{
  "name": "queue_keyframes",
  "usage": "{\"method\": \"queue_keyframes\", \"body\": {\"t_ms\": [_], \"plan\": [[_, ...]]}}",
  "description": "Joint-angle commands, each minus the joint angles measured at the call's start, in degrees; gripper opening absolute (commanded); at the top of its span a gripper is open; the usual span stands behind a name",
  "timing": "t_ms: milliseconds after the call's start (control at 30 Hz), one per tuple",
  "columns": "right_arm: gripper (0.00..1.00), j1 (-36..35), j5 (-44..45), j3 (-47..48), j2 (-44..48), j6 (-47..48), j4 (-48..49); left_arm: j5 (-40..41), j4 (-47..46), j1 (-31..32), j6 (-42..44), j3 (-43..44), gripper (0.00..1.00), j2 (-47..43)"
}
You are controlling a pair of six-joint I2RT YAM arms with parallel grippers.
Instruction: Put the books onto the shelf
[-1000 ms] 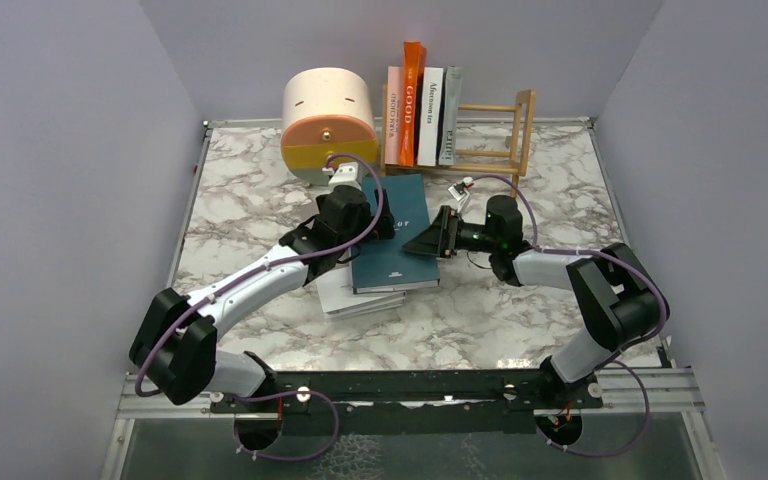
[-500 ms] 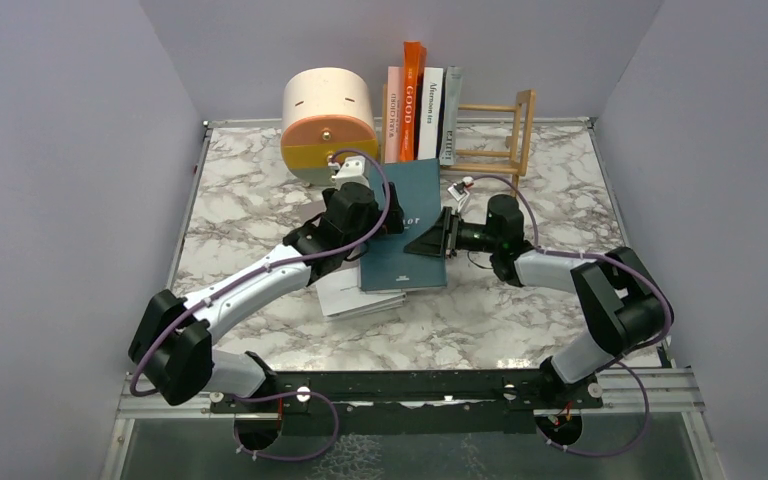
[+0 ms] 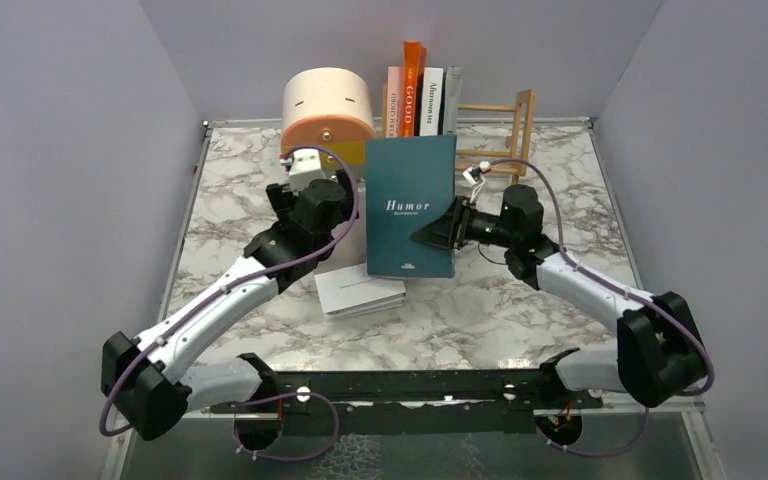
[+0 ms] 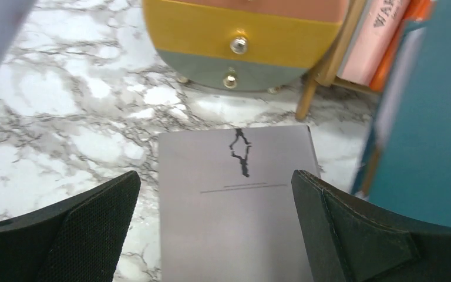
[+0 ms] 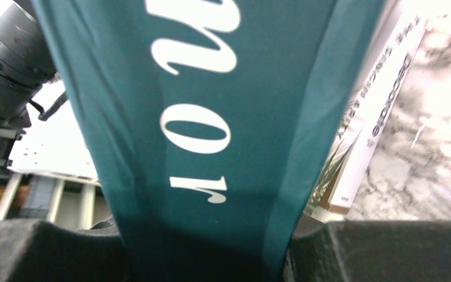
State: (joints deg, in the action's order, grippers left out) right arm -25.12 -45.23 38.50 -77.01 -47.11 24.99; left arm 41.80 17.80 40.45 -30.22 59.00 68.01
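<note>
Looking from above, I see the right end effector [image 3: 452, 228] clenched on the right edge of the teal book [image 3: 410, 205]. This book stands upright over the middle of the table [image 3: 250, 190], with its "Humor" cover turned to the camera. The left end effector [image 3: 310, 192] hangs just left of it, released and holding nothing. A pale book [image 3: 360, 290] lies flat under the teal one; whether the two touch, I cannot tell. At the back stands the shelf [image 3: 508, 130], with a pink book [image 3: 393, 100], an orange book [image 3: 413, 85], a white book [image 3: 430, 100] and a grey book [image 3: 451, 95] upright at its left end. The round drawer box [image 3: 328, 110] is just beside them.

From the left wrist, the left end effector [image 4: 217, 235] has its fingers [image 4: 82, 235] spread wide above the pale book [image 4: 235, 200], not touching it. Beyond are the drawer box [image 4: 241, 35] and the pink book [image 4: 381, 35]. The teal book [image 4: 428, 129] fills the right side.

From the right wrist, the right end effector [image 5: 211, 255] presses the teal book [image 5: 211, 117] from both sides. Lower, at the right, lies a plant-cover book [image 5: 381, 111] on the marble.
</note>
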Motion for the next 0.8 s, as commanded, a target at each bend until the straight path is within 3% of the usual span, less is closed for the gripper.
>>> {"method": "queue_keyframes", "body": {"t_ms": [0,200,367,567,767], "plan": [[0.03,-0.10,11.12,8.21,8.32,9.90,-12.49,5.47,2.13,-0.65,0.57,-2.19,0.99,-7.18],[0.01,-0.10,29.51,23.14,11.66,19.18,-27.39,2.96,1.10,-0.70,0.79,-3.66,0.99,-9.46],[0.01,-0.10,48.07,35.18,7.92,25.50,-35.75,-0.16,0.26,-0.75,0.74,-3.62,0.99,-7.13],[0.01,-0.10,66.08,45.64,-1.21,32.00,-40.02,-3.34,-2.05,-0.72,1.41,-3.90,0.99,-4.41],[0.01,-0.10,74.03,49.51,-7.08,36.03,-38.79,-3.46,-3.35,-0.81,2.28,-3.98,0.99,-2.72]]}}
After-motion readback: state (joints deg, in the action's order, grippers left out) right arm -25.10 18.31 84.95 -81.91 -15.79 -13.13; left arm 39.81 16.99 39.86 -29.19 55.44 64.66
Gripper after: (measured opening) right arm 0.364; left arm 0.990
